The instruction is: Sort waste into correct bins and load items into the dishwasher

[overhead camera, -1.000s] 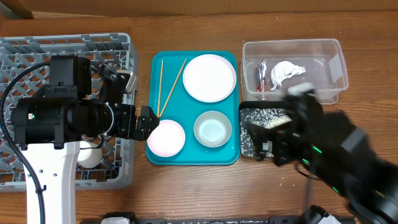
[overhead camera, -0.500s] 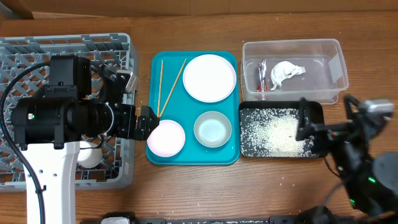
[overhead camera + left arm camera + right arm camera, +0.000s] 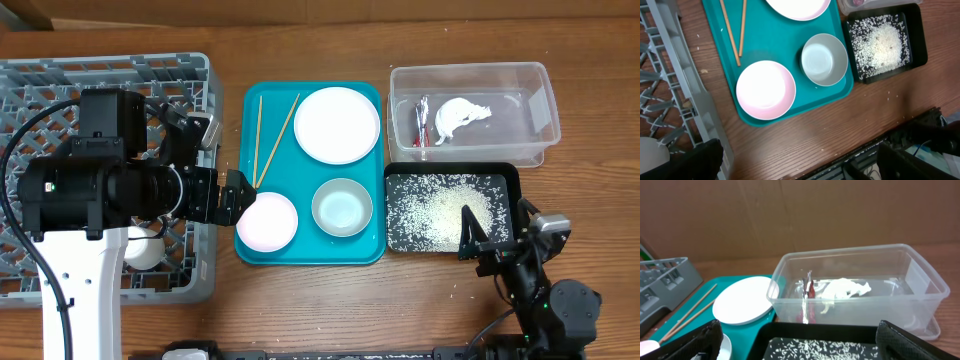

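Both arms hang with jaws spread and empty, the left gripper (image 3: 232,195) beside the pink bowl (image 3: 267,221), the right gripper (image 3: 497,238) at the black tray (image 3: 395,240) of rice (image 3: 435,205). A red wrapper (image 3: 421,122) and a napkin (image 3: 460,115) lie in the clear tub (image 3: 540,100). The plate (image 3: 337,124), the grey-green bowl (image 3: 341,206) and the chopsticks (image 3: 262,140) sit on the teal tray (image 3: 310,255), and a white cup (image 3: 145,252) stands in the dish rack (image 3: 190,75).

A teal serving tray (image 3: 300,175) lies flat near the middle of the wooden table (image 3: 300,310), its long sides running from the near edge toward the far edge. A corner of a brown cardboard box (image 3: 25,12) shows at the overhead view's top left. A plain brown board (image 3: 790,215) stands behind the table.
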